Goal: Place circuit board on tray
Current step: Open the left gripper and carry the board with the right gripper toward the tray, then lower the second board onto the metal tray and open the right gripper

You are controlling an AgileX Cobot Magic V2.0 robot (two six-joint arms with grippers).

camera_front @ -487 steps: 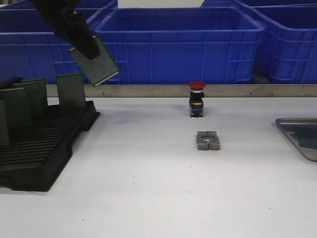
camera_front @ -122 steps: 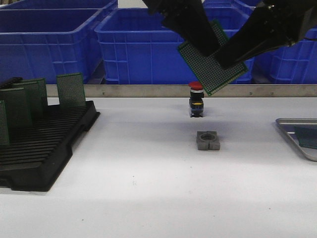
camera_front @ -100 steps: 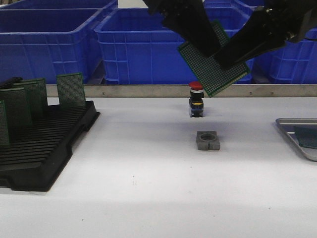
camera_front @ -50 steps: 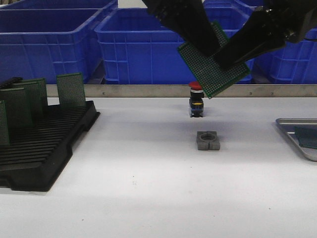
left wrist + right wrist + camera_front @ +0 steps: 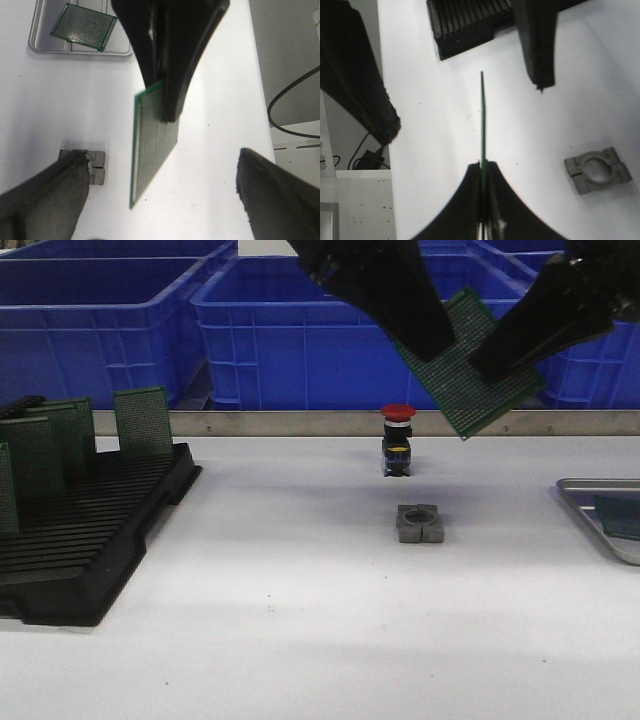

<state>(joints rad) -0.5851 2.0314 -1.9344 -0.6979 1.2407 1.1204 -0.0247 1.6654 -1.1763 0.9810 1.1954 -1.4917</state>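
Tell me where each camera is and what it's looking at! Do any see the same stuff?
Front view: sits behind the arms, looks forward over the table; both arms show up top, the right gripper pinching the circuit board, the left gripper open.
Left wrist view: rides the left arm, looks down past its open fingers at the board and tray.
Right wrist view: rides the right arm, looks along the board's edge.
Shared: all three see the grey clamp block.

Matt green perforated board [image 5: 470, 365], smooth silver metal tray [image 5: 590, 502], glossy blue plastic bins [image 5: 360, 335], matt black plastic rack [image 5: 90, 540], smooth white bench [image 5: 300, 620], dull grey metal clamp [image 5: 419, 523]
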